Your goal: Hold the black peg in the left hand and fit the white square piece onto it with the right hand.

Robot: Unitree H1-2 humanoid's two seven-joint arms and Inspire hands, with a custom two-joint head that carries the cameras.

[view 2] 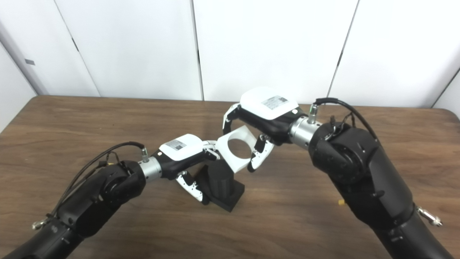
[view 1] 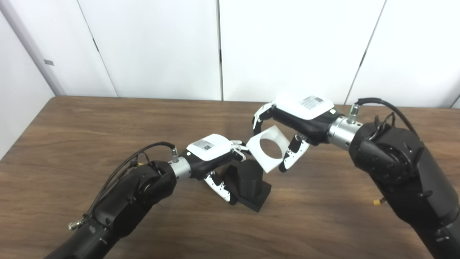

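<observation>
On the left, the left hand [view 1: 212, 153] wraps its fingers round the black plastic peg with a square base [view 1: 249, 185]; the peg is upright, and its base sits low by the brown wooden table [view 1: 90, 136], though I cannot tell if it touches; the peg is in the middle of the table, on the near side. Just to the right and a little higher, the right hand [view 1: 293, 124] pinches the white square plastic piece with a round hole [view 1: 270, 148] by its edges; the piece is tilted, with its hole facing us, and its low corner is just beside the top of the peg. I think the fitting step is just about to start; to do it well, the right hand should turn the piece so the hole faces the peg top, line the two up, then push slowly; the left hand should grip tight so the peg does not wobble.
</observation>
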